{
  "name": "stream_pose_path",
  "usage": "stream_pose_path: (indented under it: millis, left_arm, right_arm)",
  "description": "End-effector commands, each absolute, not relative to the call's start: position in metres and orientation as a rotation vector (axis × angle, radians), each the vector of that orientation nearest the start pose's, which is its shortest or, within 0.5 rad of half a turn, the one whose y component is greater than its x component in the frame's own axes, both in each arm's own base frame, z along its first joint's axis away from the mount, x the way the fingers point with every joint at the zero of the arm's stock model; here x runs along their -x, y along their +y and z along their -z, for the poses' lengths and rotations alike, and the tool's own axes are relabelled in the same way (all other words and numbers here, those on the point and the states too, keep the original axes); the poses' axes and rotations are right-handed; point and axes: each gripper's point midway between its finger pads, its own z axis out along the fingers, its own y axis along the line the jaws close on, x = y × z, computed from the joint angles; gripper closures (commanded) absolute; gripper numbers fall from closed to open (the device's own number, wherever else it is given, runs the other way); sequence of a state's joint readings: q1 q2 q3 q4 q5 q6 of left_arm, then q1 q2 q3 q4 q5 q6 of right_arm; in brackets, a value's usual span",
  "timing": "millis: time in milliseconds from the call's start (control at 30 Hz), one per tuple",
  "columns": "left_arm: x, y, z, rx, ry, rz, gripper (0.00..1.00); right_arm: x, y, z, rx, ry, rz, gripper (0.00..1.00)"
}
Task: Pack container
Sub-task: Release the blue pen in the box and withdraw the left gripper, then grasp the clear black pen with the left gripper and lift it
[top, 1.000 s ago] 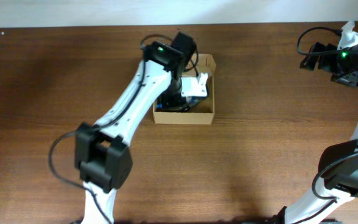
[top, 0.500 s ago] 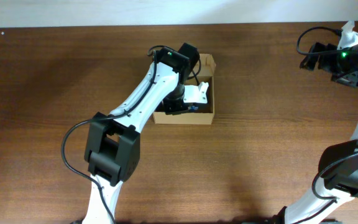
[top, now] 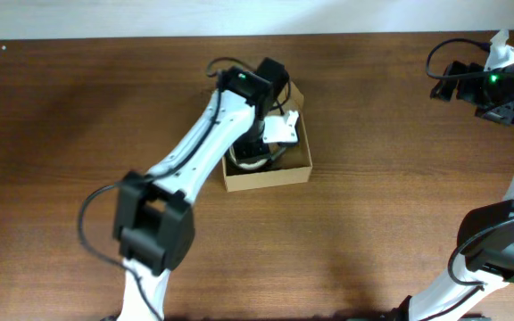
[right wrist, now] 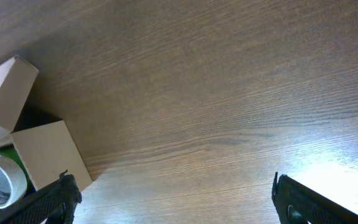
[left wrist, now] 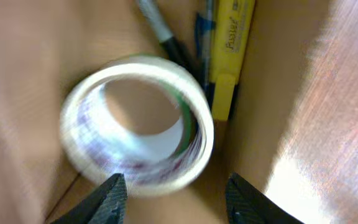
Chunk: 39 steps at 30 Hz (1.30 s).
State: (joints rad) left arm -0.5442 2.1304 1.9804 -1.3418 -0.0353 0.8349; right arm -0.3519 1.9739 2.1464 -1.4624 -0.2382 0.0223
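Overhead, the left arm (top: 202,147) reached into the box (top: 266,182), which sat toward the back of the table (top: 400,205).

Seen from the left wrist, the left claw (left wrist: 179,202) hung partly open and empty just above a tape roll (left wrist: 194,134) lying inside the box beside a yellow highlighter (left wrist: 229,43) and a pen (left wrist: 157,28). The right claw (right wrist: 176,202), likewise open and holding nothing, hung well apart over the wood. Packing looked largely done. The flap (right wrist: 14,87) stood open, so closing it probably remained.
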Motion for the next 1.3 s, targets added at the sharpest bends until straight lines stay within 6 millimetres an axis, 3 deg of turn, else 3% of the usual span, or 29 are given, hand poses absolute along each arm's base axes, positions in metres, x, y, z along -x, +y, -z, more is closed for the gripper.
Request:
stream_pose_path:
  millis: [0,100,200,267,333,400,533,633,733,967,1267]
  left_arm:
    - [-0.366,-0.213,-0.195,-1.775,2.259,-0.121,0.49]
    - [-0.362,-0.195,-0.243,-1.653,2.204,-0.155,0.5]
    - [-0.366,-0.163,-0.283,-1.448,2.193,-0.182,0.53]
    - [-0.373,-0.131,-0.297,-1.242,2.234,-0.195,0.53]
    - [-0.378,-0.093,-0.294,-1.027,2.308,-0.206,0.53]
    - [-0.382,-0.054,-0.276,-0.783,2.403,-0.201,0.53]
    - [-0.371,-0.01,-0.197,-0.371,2.633,-0.07,0.53]
    - [-0.353,-0.004,-0.135,-0.316,2.782,0.001,0.53]
    - [-0.348,-0.007,-0.092,-0.323,2.858,0.042,0.53]
    - [-0.344,-0.009,-0.036,-0.259,3.009,0.082,0.52]
    - [-0.35,-0.03,-0.007,-0.315,3.029,0.156,0.53]
  right_arm:
    - [-0.411,-0.106,-0.223,-0.477,2.779,-0.287,0.01]
    - [-0.411,-0.106,-0.223,-0.477,2.779,-0.287,0.01]
    - [-0.411,-0.106,-0.223,-0.477,2.779,-0.287,0.01]
    - [-0.411,-0.106,-0.223,-0.477,2.779,-0.287,0.01]
    - [-0.411,-0.106,-0.223,-0.477,2.779,-0.287,0.01]
    - [-0.411,-0.106,-0.223,-0.477,2.779,-0.287,0.01]
    - [-0.411,-0.106,-0.223,-0.477,2.779,-0.287,0.01]
    - [-0.411,-0.106,-0.223,-0.477,2.779,-0.287,0.01]
    - [-0.411,-0.106,-0.223,-0.477,2.779,-0.287,0.01]
    - [-0.411,-0.106,-0.223,-0.477,2.779,-0.287,0.01]
    - [-0.411,-0.106,-0.223,-0.477,2.779,-0.287,0.01]
